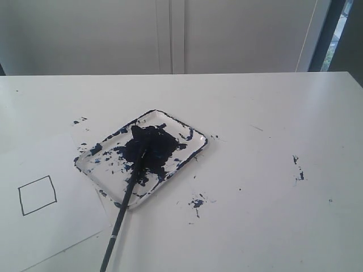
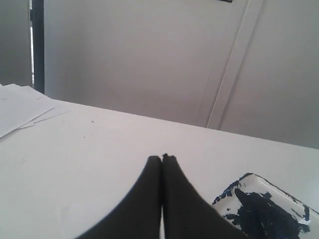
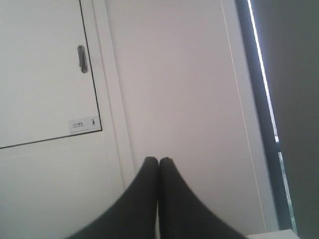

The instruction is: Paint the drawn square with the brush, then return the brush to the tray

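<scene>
Both empty, the black left gripper and right gripper sit pressed together. Long black paintbrush lies bristles-first in the paint-smeared white tray, with the thin-outlined square unpainted. We judge that grasping the handle comes next.

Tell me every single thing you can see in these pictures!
tray: one, white with a dark rim, middle of the table
paint blob: one, blue-black, inside the tray
brush: one, black, bristles in the blob, handle sticking out over the tray's near rim
drawn square: one, thin black outline, unpainted, on the paper sheet
paper sheet: one, white, left of the tray
paint splatters: several, dark blue, scattered around the tray
table: one, white
loose papers: a few, white, at the table's edge
door handle: one, grey, on a white door
left tool: one, black, shut, empty
right tool: one, black, shut, empty
</scene>
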`<move>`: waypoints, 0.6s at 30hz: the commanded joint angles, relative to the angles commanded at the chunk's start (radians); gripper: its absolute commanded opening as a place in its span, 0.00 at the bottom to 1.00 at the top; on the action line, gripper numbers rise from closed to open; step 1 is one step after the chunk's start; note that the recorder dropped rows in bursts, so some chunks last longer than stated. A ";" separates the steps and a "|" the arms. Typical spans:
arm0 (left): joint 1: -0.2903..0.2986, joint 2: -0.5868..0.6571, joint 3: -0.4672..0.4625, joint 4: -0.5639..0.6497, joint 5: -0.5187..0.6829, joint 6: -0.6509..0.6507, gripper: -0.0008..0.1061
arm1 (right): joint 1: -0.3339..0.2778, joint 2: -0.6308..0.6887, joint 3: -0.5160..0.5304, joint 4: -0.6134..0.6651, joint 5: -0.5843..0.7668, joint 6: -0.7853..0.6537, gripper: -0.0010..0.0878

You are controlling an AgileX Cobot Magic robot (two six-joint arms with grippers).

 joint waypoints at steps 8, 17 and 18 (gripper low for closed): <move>0.000 0.160 -0.172 -0.187 0.190 0.253 0.01 | 0.154 0.208 -0.183 0.000 0.169 -0.057 0.01; 0.000 0.253 -0.269 -0.483 0.355 0.705 0.01 | 0.329 0.402 -0.414 0.221 0.548 -0.433 0.01; 0.000 0.263 -0.269 -0.483 0.365 0.705 0.01 | 0.336 0.422 -0.426 0.248 0.577 -0.467 0.01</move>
